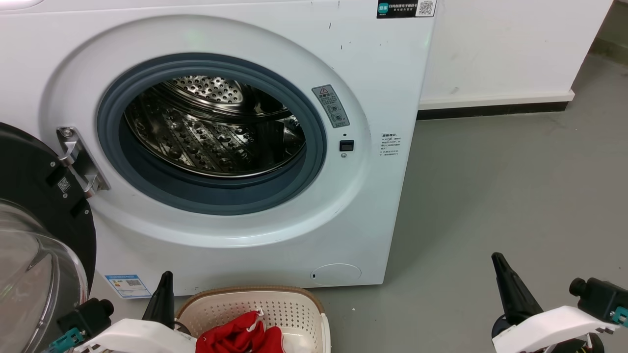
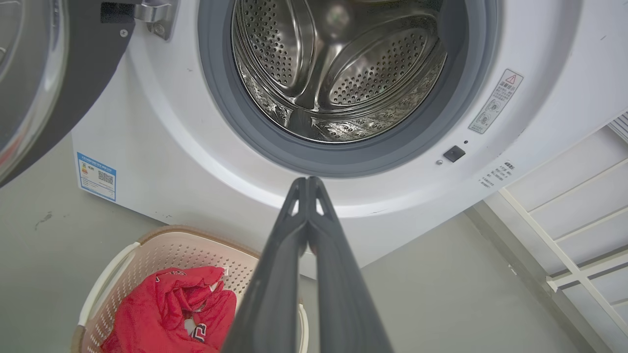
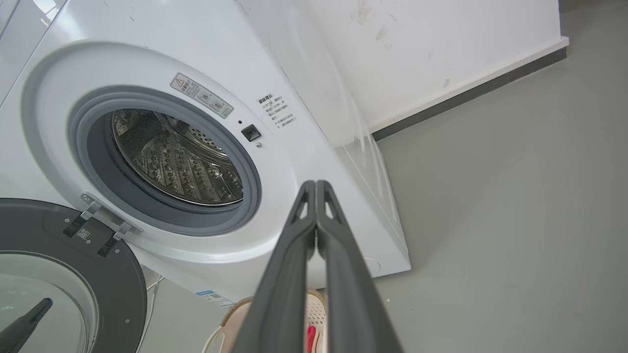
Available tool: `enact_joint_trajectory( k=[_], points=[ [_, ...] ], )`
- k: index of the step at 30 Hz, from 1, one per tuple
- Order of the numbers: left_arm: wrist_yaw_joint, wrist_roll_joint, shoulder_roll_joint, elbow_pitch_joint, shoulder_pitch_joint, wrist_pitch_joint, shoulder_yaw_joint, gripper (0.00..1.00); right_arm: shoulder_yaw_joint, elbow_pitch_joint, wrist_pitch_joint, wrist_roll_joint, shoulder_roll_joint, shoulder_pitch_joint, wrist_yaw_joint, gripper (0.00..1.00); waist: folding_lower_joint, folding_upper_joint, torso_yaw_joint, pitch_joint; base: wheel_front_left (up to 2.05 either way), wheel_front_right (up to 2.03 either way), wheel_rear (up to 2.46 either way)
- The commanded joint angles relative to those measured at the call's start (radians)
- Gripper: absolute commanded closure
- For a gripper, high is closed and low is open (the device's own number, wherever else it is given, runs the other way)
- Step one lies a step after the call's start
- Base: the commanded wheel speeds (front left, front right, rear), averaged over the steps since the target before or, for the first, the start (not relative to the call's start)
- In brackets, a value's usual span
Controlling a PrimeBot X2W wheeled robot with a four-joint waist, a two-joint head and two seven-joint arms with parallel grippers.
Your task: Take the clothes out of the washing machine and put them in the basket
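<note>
Left gripper (image 2: pixel 308 183) closed, basket (image 2: pixel 195 232) cut off

Left claw (image 2: pixel 308 180) and right claw (image 3: pixel 316 183) both closed tight, empty

We see the washing machine (image 1: pixel 235 255), a large white front-loader that stands on the grey floor (image 1: pixel 490 196). Its door (image 1: pixel 34 196), with a black rim and a clear glass bowl, is swung fully open to the left. Around the opening sits a round grey rubber seal (image 1: pixel 216 198). Behind it is the shiny perforated steel drum (image 1: pixel 206 132), its bare metal wall showing all around. Just in front of the machine stands the basket (image 1: pixel 294 306), cream-white with many small holes and a brown rim. Inside it lie the clothes (image 1: pixel 240 338), bright red with white trim, crumpled in one heap.
</note>
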Motion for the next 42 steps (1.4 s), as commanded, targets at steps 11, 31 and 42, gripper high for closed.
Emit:
enact_joint_trajectory(
  k=[11, 31, 42],
  points=[
    [-0.027, -0.196, -0.009, 0.019, -0.056, 0.024, 0.02, 1.0, -0.013, 0.026, 0.009, 0.227, -0.012, -0.059, 0.0, 1.0, -0.0001, -0.0001, 0.006, 0.007, 0.0, 0.0, 0.0],
    [-0.057, -0.429, -0.024, 0.056, -0.095, 0.053, 0.04, 1.0, -0.033, 0.072, 0.025, 0.491, -0.015, -0.095, 0.0, 1.0, -0.0001, -0.0001, 0.016, 0.019, 0.0, 0.0, 0.0],
    [-0.069, -0.53, -0.03, 0.072, -0.111, 0.066, 0.049, 1.0, -0.043, 0.092, 0.034, 0.604, -0.014, -0.111, 0.0, 1.0, -0.0001, -0.0001, 0.02, 0.025, 0.0, 0.0, 0.0]
  ],
)
